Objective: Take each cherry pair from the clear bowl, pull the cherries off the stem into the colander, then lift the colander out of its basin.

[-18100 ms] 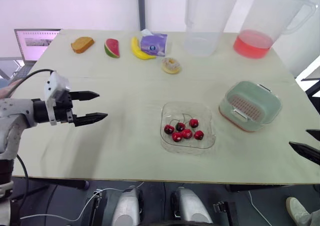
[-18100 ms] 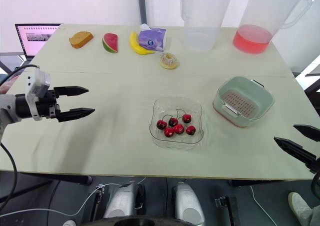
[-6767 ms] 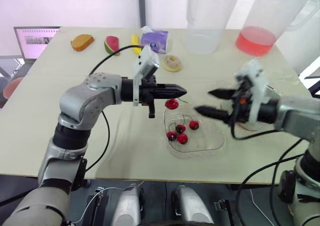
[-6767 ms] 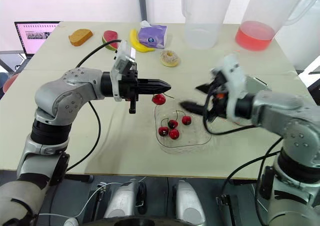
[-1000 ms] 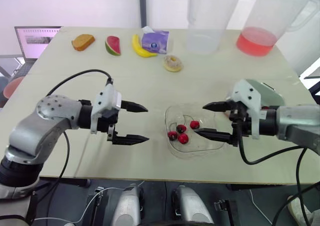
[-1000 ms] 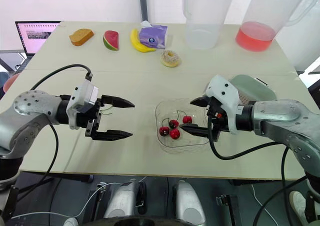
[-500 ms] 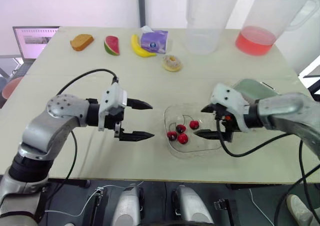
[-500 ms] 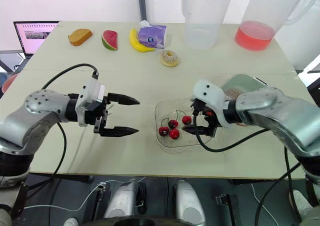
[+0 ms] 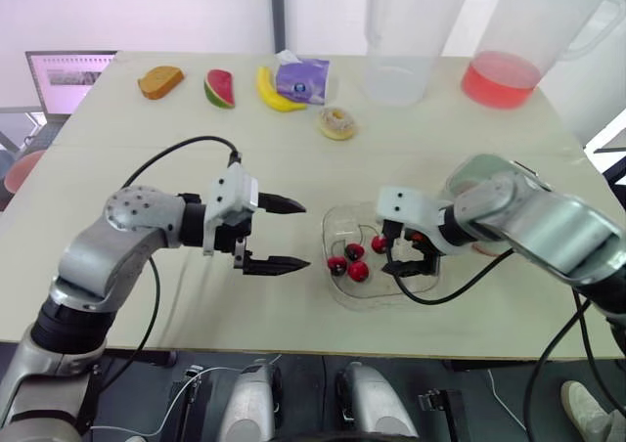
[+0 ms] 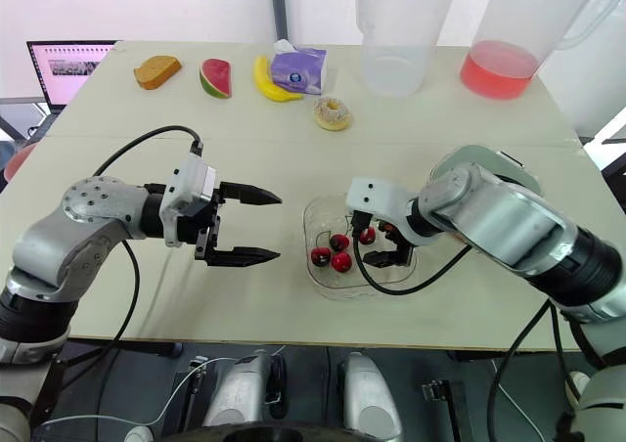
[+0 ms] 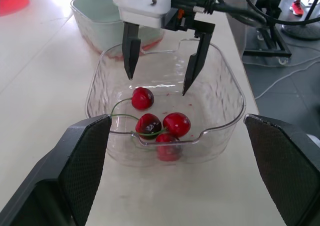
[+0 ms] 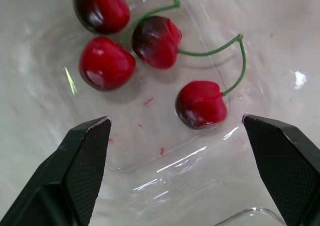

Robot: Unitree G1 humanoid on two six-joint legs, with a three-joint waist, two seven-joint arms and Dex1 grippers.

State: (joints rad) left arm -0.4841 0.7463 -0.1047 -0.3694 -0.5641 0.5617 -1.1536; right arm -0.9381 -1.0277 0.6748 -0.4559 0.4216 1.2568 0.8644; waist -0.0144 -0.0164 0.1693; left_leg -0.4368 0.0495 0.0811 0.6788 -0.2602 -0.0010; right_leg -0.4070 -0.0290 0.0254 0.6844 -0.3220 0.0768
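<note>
Over the table's near half, the job looks part-done at best. Four cherries lie in the clear bowl, green stems joining them in what look like two pairs, so both pairs have yet to be taken out and pulled apart. The colander sits in its basin at about 2 o'clock from the bowl, so the last step, lifting it out, is not done. Its inside cannot be seen, so whether any fruit has landed there cannot be told.

The right gripper points down into the bowl, its two black fingers apart and holding nothing. The fruit clusters at about 9 o'clock from that claw, toward the bowl's left side. The nearest cherry lies just below and between the spread tips, not touching either finger. Its stem arches over to a darker cherry beside it, and the other two lie just past that one.

The left gripper hovers at 9 o'clock from the bowl, just outside the rim, fingers wide apart and empty, aimed toward the fruit. Judging by this, the right claw would need to drop a little and close on that nearest pair before the left can grip its other half.
</note>
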